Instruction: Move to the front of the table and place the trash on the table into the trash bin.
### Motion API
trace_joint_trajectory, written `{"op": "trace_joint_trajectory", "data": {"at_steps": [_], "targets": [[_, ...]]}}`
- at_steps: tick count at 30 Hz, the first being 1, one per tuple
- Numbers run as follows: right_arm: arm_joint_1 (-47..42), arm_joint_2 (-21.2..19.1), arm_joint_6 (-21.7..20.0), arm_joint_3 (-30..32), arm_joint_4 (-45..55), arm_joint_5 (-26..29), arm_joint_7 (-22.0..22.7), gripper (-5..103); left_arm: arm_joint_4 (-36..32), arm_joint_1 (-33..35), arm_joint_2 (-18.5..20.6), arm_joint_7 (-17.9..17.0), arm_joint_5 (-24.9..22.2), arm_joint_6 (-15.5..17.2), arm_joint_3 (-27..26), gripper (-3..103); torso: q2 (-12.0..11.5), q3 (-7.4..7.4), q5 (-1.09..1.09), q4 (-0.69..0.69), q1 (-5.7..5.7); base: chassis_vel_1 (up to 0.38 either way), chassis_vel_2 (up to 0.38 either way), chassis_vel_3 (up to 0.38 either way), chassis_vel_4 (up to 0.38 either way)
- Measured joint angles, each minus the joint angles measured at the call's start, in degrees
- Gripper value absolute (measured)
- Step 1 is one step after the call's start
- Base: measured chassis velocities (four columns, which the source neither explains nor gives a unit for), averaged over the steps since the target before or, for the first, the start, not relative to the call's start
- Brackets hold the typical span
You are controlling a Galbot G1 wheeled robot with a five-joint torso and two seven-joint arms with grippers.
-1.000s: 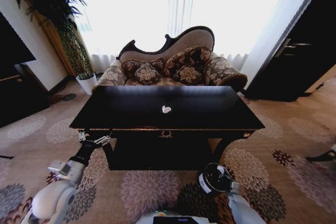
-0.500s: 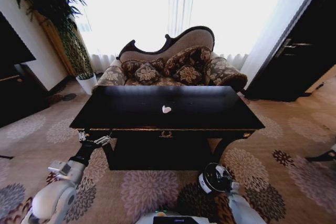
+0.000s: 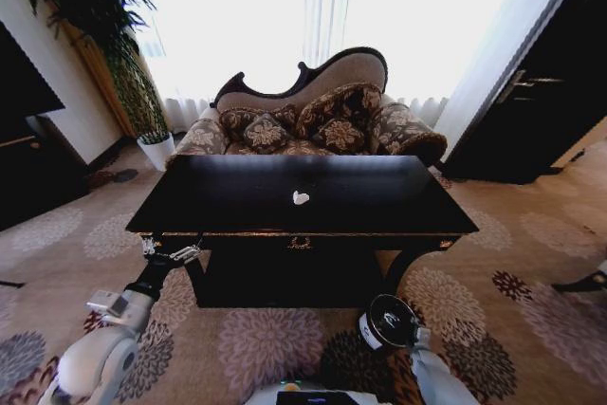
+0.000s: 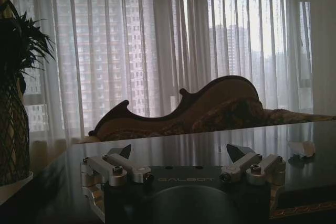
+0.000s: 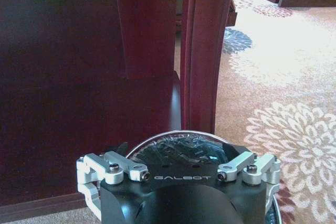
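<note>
A small white paper wad, the trash (image 3: pixel 301 197), lies near the middle of the glossy black table (image 3: pixel 379 211). My left gripper (image 3: pixel 176 254) hovers open at the table's front left corner, level with its top. From the left wrist view the gripper (image 4: pixel 181 153) holds nothing, and the trash (image 4: pixel 302 148) lies farther along the table (image 4: pixel 199 148). The black trash bin (image 3: pixel 387 322) with its white label stands on the carpet by the table's front right leg. My right gripper (image 5: pixel 176 150) is open just above the trash bin's rim (image 5: pixel 173 132).
A patterned brown sofa (image 3: pixel 313 125) stands behind the table. A potted plant in a white pot (image 3: pixel 156 149) is at the back left, and a dark door is on the right side. Flowered carpet (image 3: pixel 531 272) lies open on both sides. A table leg (image 5: pixel 202 51) rises right behind the bin.
</note>
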Motion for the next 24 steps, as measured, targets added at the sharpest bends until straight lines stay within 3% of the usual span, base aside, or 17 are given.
{"op": "trace_joint_trajectory", "data": {"at_steps": [5, 12, 15, 24], "targets": [[-2.2, 0.4, 1.7, 0.1, 2.5, 0.5, -0.7, 100, 0.0, 0.0, 0.0, 0.0, 0.0, 0.0, 0.0, 100, 0.0, 0.0, 0.0, 0.01, 0.0, 0.0, 0.0, 0.0, 0.0], [-8.9, 1.6, 8.1, 0.6, 7.6, 0.8, -2.6, 100, 0.0, 0.0, 0.0, 0.0, 0.0, 0.0, 0.0, 100, 0.0, -0.01, 0.0, 0.0, 0.0, 0.0, 0.0, 0.0, 0.0], [-15.4, 2.7, 12.3, 1.0, 12.4, 1.4, -4.3, 100, 0.0, 0.0, 0.0, 0.0, 0.0, 0.0, 0.0, 100, 0.0, 0.0, 0.0, -0.01, 0.0, 0.0, 0.0, 0.0, 0.0], [-27.6, 5.6, 15.7, 2.2, 28.9, 5.6, -7.0, 100, 0.0, 0.0, 0.0, 0.0, 0.0, 0.0, 0.0, 100, 0.0, -0.01, 0.0, 0.0, 0.0, 0.0, 0.0, 0.0, 0.0]]}}
